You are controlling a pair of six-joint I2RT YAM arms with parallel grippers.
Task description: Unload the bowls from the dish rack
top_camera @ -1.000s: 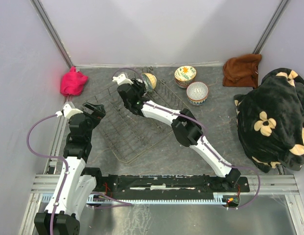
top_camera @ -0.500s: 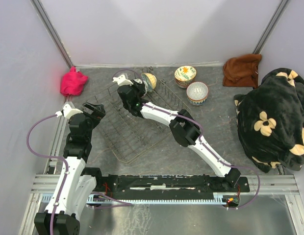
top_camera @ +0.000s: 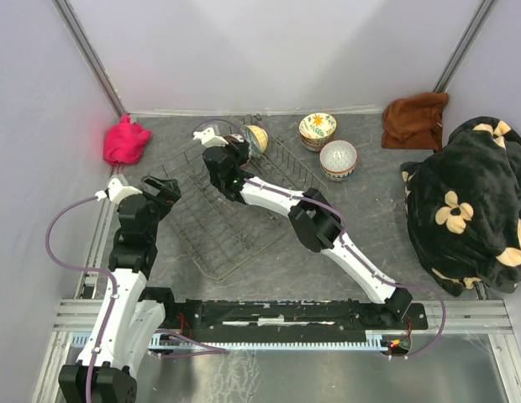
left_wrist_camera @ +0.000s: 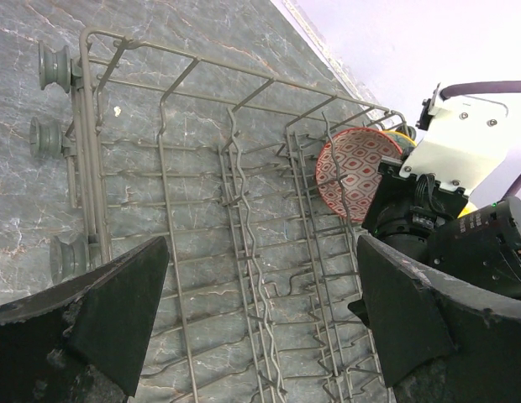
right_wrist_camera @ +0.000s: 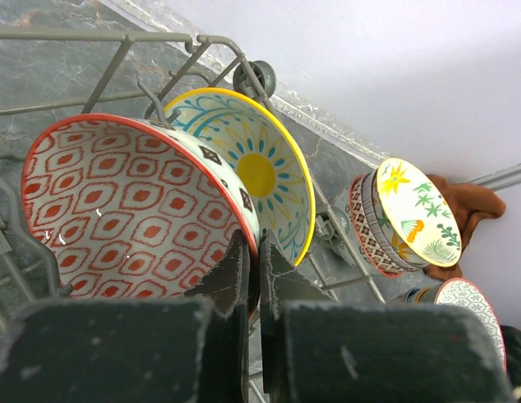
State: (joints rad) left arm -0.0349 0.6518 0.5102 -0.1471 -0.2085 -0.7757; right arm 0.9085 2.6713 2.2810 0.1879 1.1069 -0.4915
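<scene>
Glossy red-lattice bowl (right_wrist_camera: pixel 118 201) stood on edge at the far end of the wire dish rack (left_wrist_camera: pixel 86 151), rim pinched by the right gripper (right_wrist_camera: pixel 254 281). Yellow-rimmed bowl (right_wrist_camera: pixel 260 176) leaned just behind it. Left gripper (left_wrist_camera: pixel 260 277) hung wide open over the rack. Floral bowl (top_camera: pixel 318 128) and dotted bowl (top_camera: pixel 338 157) sat just beyond the rack.

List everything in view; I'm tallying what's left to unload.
dish rack: one, dark, table centre
red-patterned bowl: one, red-white, rack's far end
yellow-rimmed bowl: one, blue-yellow inside, rack, behind it
floral bowl: one, cream inside, table beyond rack
dotted bowl: one, white inside, beside floral bowl
pink cloth: one, far left
brown cloth: one, far right
blanket: one, black with cream flowers, right edge
left gripper: one, black, open by rack's left side
right gripper: one, black, shut on red-patterned bowl's rim
</scene>
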